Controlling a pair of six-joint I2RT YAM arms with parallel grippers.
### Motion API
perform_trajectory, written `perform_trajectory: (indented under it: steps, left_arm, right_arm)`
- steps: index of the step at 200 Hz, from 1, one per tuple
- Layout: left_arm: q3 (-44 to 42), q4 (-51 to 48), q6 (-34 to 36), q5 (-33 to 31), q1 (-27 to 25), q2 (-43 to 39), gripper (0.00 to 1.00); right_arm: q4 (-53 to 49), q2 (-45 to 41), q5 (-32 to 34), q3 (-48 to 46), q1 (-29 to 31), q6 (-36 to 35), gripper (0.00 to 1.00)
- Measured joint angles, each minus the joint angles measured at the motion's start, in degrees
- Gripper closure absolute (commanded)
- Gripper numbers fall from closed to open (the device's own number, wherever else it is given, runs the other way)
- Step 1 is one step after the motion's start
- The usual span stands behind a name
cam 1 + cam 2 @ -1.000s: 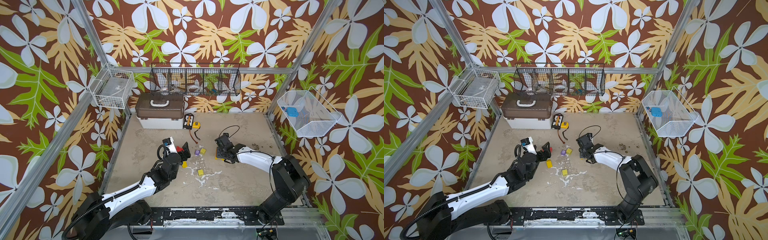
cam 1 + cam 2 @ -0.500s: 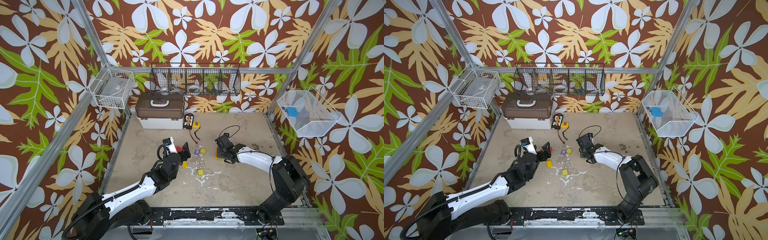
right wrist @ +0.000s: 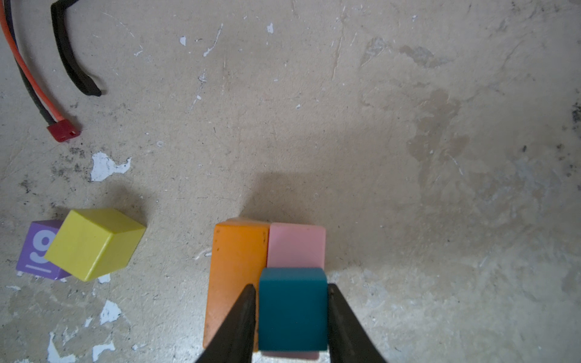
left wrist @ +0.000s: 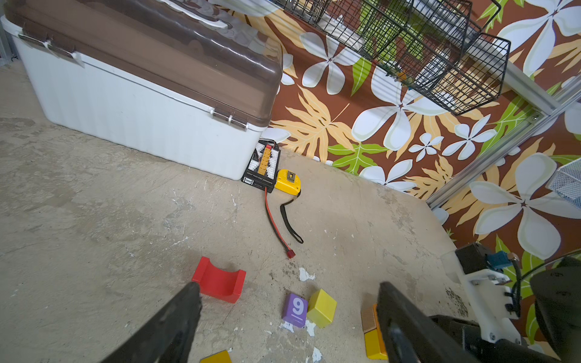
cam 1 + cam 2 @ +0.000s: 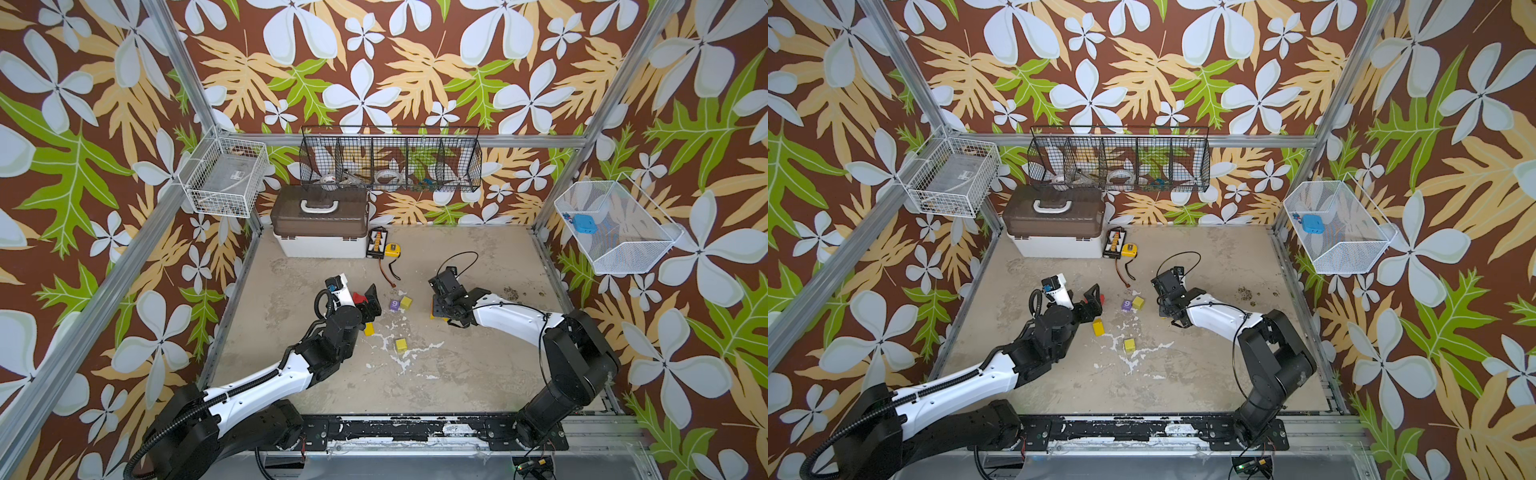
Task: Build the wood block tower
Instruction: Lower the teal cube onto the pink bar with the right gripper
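The tower [image 4: 371, 344] is only a low stack so far, sitting right of the table's middle, directly under the right arm. From the right wrist camera its top layer is an orange bar [image 3: 235, 276] and a pink bar [image 3: 295, 245] lying side by side and touching. And here's the right gripper [image 3: 290, 285], clamped on a teal block [image 3: 292, 309] with a finger pressed to each side face. That leaves the block's underside free to go down flat. The block sits square over the near end of the pink bar. Whether it already rests there or hangs just above, I can't tell from this angle. I'd call this the placing step, with most of the build ahead. Over on the left, the left gripper [image 4: 287, 287] hangs well above the table with its fingers spread wide and nothing between them, one fingertip just beside the red arch [image 4: 219, 284] in its camera view. It looks lined up for a later pick. The spares wait near the middle: a purple block marked 9 [image 4: 295, 309] touching a yellow cube [image 4: 321, 308], and two more yellow pieces [image 5: 401, 345] nearer the front. The release looks like the risk here, since a nudge could push the two bars apart.
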Motion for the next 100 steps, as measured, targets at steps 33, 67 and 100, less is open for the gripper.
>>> perform_trajectory:
  steps: [33,67,100]
  left_arm:
    - [0.0,0.0,0.0,0.2,0.0,0.0,0.11]
    - [0.0,0.0,0.0,0.4,0.0,0.0,0.11]
    - [0.0,0.0,-0.2,1.0,0.0,0.4,0.11]
  right_arm:
    - [0.0,0.0,0.1,0.0,0.0,0.0,0.60]
    - [0.0,0.0,0.4,0.0,0.0,0.2,0.60]
    - [0.0,-0.9,0.6,0.0,0.0,0.2,0.59]
